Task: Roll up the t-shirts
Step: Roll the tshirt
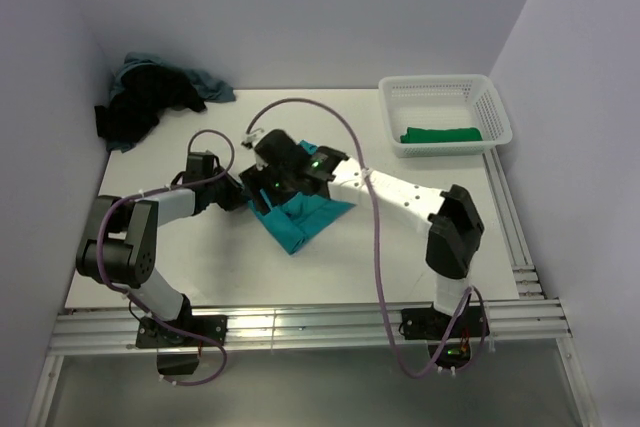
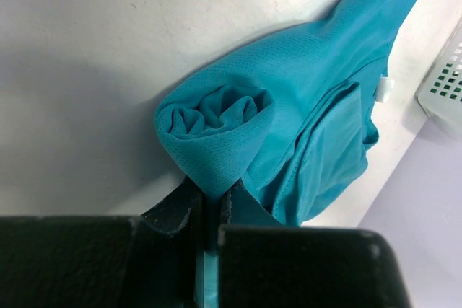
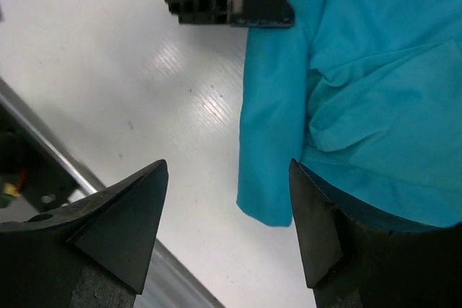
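While the left gripper (image 2: 210,203), stretched out low, pinches the rolled end of the teal t-shirt (image 2: 303,99), the right gripper (image 3: 227,214) hangs bent over the shirt with its fingers apart. The shirt lies well left of the white basket (image 1: 440,81), nearer the arms.

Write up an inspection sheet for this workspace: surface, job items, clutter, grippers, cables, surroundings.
Surface: white table, faint scuffs in the wrist views.
Job's things: teal t-shirt at centre, one end curled into a roll and the rest loose; dark green t-shirt rolled inside the white mesh basket; black and grey-blue t-shirts heaped at the far left corner.
Clutter: nothing seen.
Grippers: left gripper shut on the teal t-shirt just below the roll; right gripper open at the shirt's edge.
Cables: purple cables loop along both arms.
Surroundings: pale walls on three sides; aluminium rails along the near edge.
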